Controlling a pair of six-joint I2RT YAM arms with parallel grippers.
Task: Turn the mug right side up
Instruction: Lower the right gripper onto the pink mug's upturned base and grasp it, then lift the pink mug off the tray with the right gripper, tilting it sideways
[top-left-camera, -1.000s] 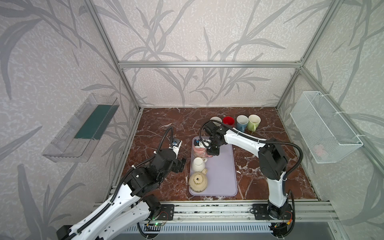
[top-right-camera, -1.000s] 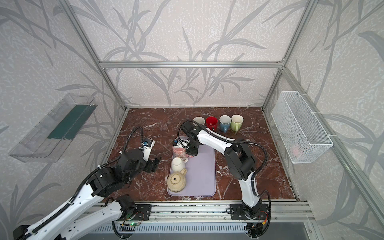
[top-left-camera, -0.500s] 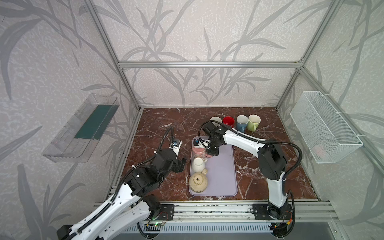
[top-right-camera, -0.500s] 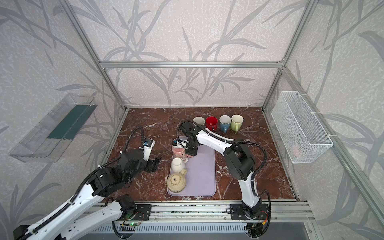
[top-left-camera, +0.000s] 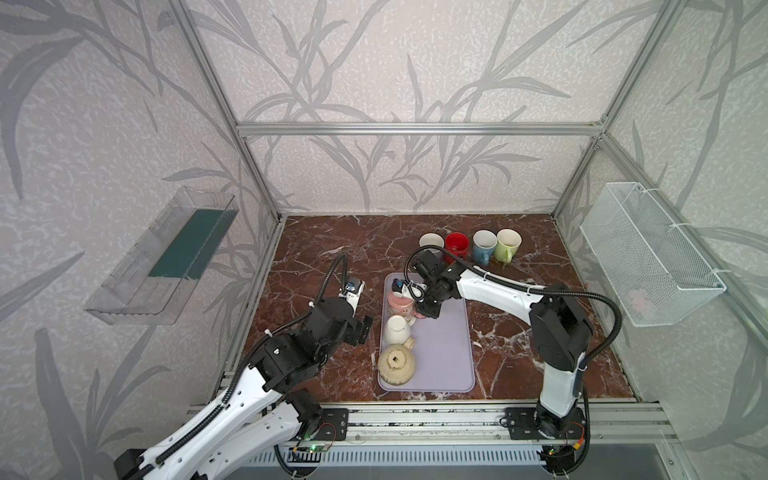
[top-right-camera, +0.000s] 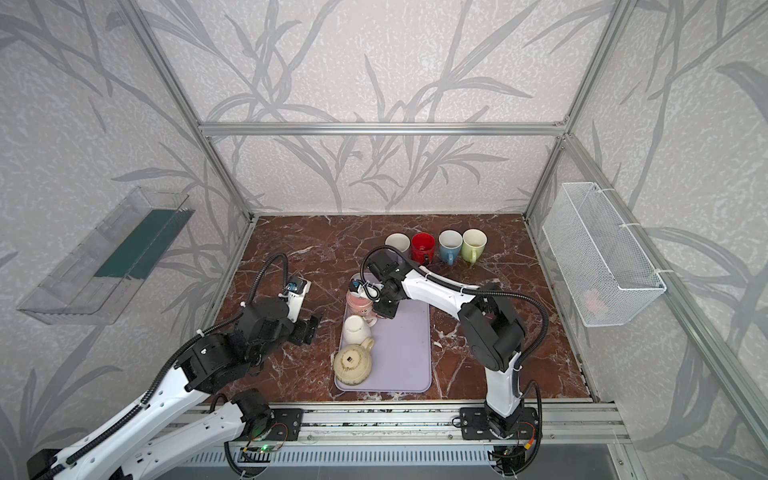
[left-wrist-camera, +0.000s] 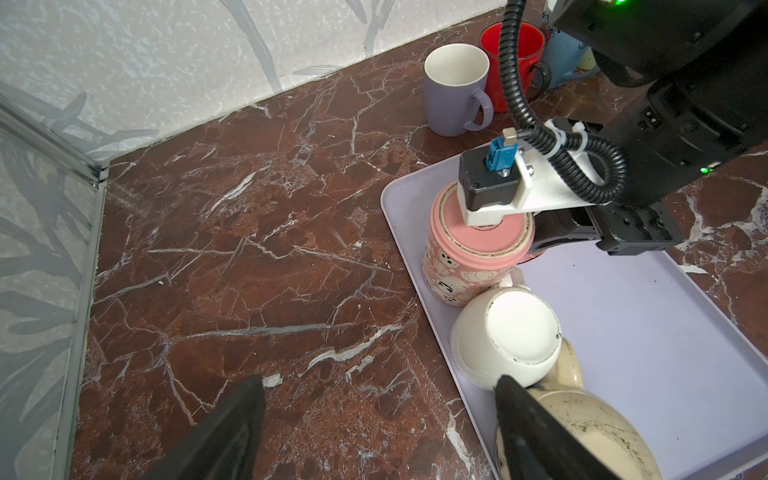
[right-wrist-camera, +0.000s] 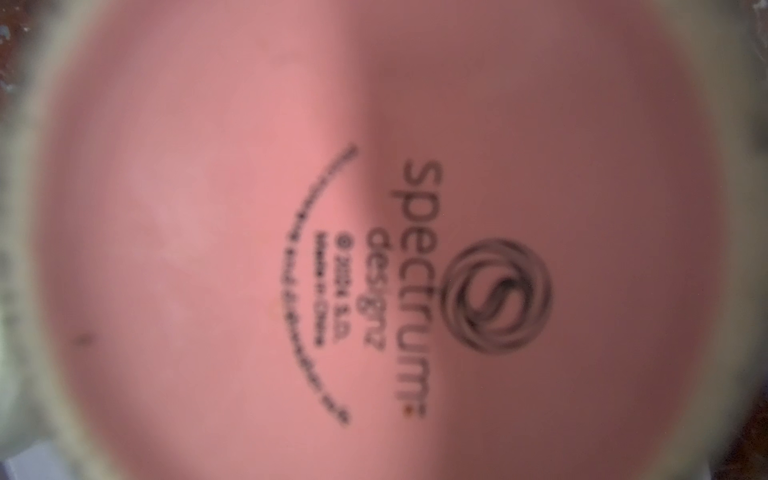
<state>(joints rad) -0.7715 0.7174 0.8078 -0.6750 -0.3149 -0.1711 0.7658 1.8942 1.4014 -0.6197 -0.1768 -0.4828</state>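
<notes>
A pink patterned mug (top-left-camera: 401, 305) (top-right-camera: 359, 306) (left-wrist-camera: 469, 257) stands upside down at the far end of the lavender tray (top-left-camera: 449, 353) (top-right-camera: 407, 353). Its pink base with a printed maker's mark fills the right wrist view (right-wrist-camera: 374, 208), where no fingers show. My right gripper (top-left-camera: 423, 312) (top-right-camera: 380, 311) (left-wrist-camera: 536, 243) is low at the mug's right side, shut on its handle, with the wrist camera over the base. My left gripper (top-left-camera: 361, 328) (top-right-camera: 309, 328) (left-wrist-camera: 378, 386) hovers open above the marble floor just left of the tray, holding nothing.
On the tray, nearer me, a white mug (top-left-camera: 397, 329) (left-wrist-camera: 507, 336) and a beige round mug (top-left-camera: 397, 365) (left-wrist-camera: 582, 424) also stand upside down. Lavender (top-left-camera: 431, 241), red (top-left-camera: 457, 245), blue (top-left-camera: 484, 245) and green (top-left-camera: 508, 243) mugs stand upright behind. A wire basket (top-left-camera: 648, 253) hangs on the right wall and a clear shelf (top-left-camera: 162, 257) on the left wall.
The right gripper's jaws have closed the last bit at the pink mug's handle. The mug and the left arm have stayed where they were.
</notes>
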